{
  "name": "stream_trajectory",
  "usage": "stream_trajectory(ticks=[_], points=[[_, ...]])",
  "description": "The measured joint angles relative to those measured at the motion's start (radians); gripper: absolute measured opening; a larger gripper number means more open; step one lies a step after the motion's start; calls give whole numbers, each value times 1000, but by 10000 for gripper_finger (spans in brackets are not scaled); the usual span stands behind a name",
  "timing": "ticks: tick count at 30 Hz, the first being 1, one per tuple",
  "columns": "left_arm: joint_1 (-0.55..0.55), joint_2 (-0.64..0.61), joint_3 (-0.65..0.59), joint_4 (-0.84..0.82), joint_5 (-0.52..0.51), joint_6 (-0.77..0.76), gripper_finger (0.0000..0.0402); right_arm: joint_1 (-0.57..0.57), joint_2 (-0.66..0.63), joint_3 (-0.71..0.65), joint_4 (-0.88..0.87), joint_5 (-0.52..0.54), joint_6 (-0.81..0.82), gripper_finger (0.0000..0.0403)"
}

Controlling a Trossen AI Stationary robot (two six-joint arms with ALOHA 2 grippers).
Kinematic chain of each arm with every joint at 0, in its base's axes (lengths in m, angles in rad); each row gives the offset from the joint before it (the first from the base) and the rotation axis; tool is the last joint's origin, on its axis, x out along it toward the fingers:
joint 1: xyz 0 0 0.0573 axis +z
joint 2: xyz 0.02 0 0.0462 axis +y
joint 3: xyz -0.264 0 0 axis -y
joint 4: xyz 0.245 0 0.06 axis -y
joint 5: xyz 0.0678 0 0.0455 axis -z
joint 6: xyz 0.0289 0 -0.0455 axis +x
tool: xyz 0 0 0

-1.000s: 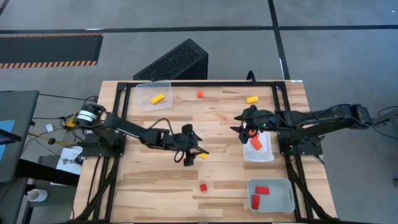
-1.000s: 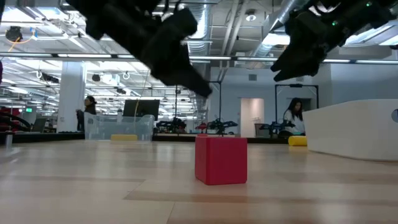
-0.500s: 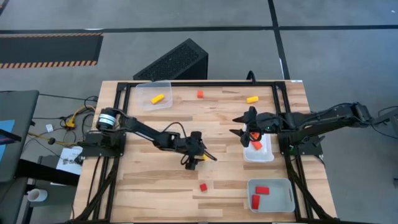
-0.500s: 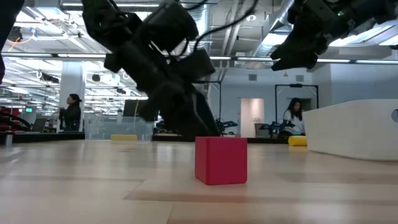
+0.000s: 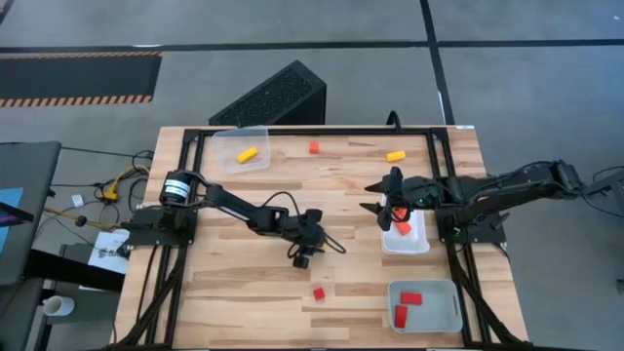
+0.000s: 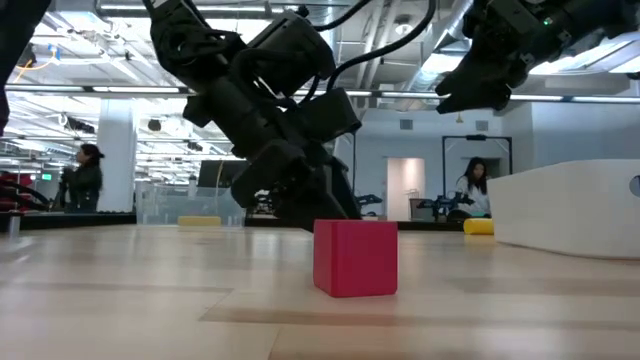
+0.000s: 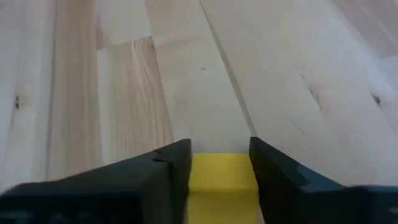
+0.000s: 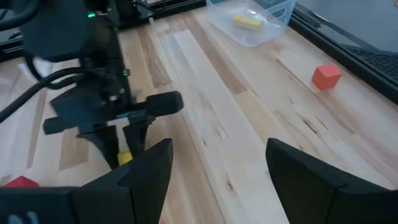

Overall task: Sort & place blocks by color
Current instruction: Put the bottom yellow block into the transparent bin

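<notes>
Left gripper [image 7: 219, 163] clamps a yellow block [image 7: 222, 180] on the table [image 7: 124, 74].

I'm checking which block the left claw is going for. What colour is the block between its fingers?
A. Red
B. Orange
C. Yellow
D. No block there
C: the left wrist view shows a yellow block sitting between the two dark fingers of the left claw, down at the wooden table.
</notes>
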Motion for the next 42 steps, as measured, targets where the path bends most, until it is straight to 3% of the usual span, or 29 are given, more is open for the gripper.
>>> stream_trajectory(ticks=[1,7,10,17,25,30,36,42], points=[[6,0,0,-7,20,-4,96,4,0,0,1,0,0,282],[33,-22,-3,-49,57,-55,97,36,0,0,3,25,-5,282],[43,-78,-10,-127,28,-43,97,47,0,0,4,26,-15,282],[100,-336,-7,-390,-268,13,97,53,0,0,3,26,-18,282],[309,-560,-58,-514,-432,17,97,53,0,0,3,24,-18,282],[516,-623,-125,-508,-391,-14,97,53,0,0,3,23,-17,282],[779,-627,-225,-408,-247,-113,97,52,0,0,3,23,-18,282],[944,-625,-297,-327,-134,-231,97,52,0,0,4,22,-19,282]])
